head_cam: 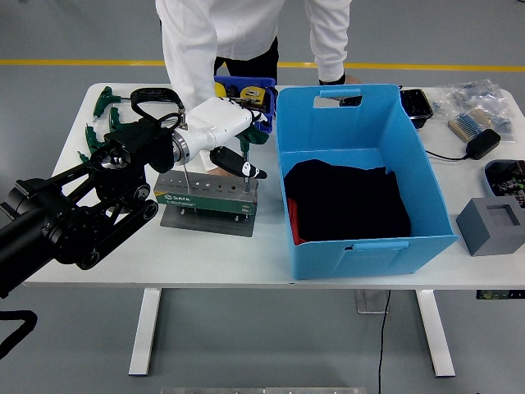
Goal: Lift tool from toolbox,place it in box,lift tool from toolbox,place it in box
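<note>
A grey and green tool rack stands on a metal plate left of the big blue box, which holds black cloth. A green T-handle wrench stands upright in the rack's right end, its shaft showing below my hand. My left hand, white with black fingertips, lies over the handle. Its fingers are only partly bent over the handle and the thumb sits underneath. The right arm is out of sight.
A person in white stands at the far side, one sleeve reaching down behind my hand, the other hand behind the box. More green T-handles lie far left. A small blue bin sits behind the rack, a grey block at right.
</note>
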Tool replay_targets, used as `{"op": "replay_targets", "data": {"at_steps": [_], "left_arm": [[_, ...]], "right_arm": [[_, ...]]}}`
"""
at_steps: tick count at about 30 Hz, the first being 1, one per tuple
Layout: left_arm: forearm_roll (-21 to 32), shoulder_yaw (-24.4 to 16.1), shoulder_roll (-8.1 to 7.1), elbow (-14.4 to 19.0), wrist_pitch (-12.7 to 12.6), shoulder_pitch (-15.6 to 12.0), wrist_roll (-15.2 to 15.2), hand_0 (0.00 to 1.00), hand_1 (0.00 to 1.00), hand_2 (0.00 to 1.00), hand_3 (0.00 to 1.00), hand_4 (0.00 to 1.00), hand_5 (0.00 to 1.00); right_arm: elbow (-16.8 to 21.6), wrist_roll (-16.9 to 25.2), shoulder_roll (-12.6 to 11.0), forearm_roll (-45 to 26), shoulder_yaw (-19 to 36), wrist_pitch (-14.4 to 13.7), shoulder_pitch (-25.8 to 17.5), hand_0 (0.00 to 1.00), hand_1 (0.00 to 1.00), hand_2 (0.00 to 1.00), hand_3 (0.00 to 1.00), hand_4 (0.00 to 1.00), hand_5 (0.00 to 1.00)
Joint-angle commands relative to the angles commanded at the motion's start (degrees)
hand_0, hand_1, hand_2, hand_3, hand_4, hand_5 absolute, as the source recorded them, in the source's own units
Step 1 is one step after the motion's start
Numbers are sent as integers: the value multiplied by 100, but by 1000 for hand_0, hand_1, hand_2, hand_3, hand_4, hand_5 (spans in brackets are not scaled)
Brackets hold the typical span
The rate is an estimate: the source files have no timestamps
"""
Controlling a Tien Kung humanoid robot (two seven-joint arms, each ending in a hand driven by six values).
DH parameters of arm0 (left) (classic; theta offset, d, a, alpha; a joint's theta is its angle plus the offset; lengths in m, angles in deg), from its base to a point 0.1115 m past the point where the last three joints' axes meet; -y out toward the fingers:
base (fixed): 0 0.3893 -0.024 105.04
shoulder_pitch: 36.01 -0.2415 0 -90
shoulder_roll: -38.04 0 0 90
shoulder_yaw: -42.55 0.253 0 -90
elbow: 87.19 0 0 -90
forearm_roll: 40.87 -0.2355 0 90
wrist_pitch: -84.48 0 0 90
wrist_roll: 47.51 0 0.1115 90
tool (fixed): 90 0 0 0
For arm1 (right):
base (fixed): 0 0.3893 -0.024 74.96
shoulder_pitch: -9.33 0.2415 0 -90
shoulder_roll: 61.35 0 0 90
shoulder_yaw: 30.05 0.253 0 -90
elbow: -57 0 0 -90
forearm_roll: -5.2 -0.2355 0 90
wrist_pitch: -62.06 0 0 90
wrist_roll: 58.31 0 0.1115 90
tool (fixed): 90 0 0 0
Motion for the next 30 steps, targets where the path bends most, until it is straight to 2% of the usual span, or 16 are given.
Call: {"op": "replay_targets", "data": {"at_steps": [3, 4, 9, 10, 15, 16, 21, 22, 27, 28, 30], "left_arm": [[-47, 37, 4, -128, -125, 64, -31, 655, 588, 539, 686, 998, 641], [-54, 54, 6, -174, -151, 92, -37, 615, 524, 482, 643, 998, 642], [-31, 150, 4, -358, -196, 201, -57, 615, 524, 482, 643, 998, 642], [-24, 163, 3, -387, -206, 211, -62, 561, 436, 400, 582, 998, 638], [50, 224, 4, -517, -247, 244, -81, 561, 436, 400, 582, 998, 638], [86, 220, 8, -537, -259, 240, -89, 469, 364, 354, 528, 998, 640], [162, 223, 46, -619, -306, 224, -119, 469, 364, 354, 528, 998, 640], [165, 228, 55, -637, -311, 228, -120, 451, 317, 315, 469, 998, 638], [177, 211, 117, -668, -334, 223, -116, 451, 317, 315, 469, 998, 638], [181, 215, 132, -669, -332, 218, -107, 389, 278, 285, 417, 998, 635], [182, 227, 152, -684, -320, 218, -99, 389, 278, 285, 417, 998, 635]], "right_arm": [[0, 16, 1, -12, -9, -11, 5, 720, 733, 791, 794, 998, 803], [0, 21, 1, -15, -11, -16, 9, 716, 729, 791, 791, 998, 805], [0, 46, -7, -36, -52, -18, 27, 716, 729, 791, 791, 998, 805], [0, 51, -7, -34, -52, -19, 28, 712, 726, 790, 788, 998, 802], [0, 88, -17, 2, -41, -31, 33, 712, 726, 790, 788, 998, 802], [0, 93, -20, 15, -37, -34, 37, 708, 720, 782, 778, 997, 792], [0, 101, -23, 86, 12, -52, 46, 708, 720, 782, 778, 997, 792], [0, 105, -24, 89, 9, -54, 48, 700, 717, 780, 767, 993, 787], [0, 106, -31, 141, 28, -58, 49, 700, 717, 780, 767, 993, 787], [0, 105, -34, 151, 22, -56, 53, 701, 711, 777, 762, 992, 787], [0, 104, -37, 166, 25, -57, 58, 701, 711, 777, 762, 992, 787]]}}
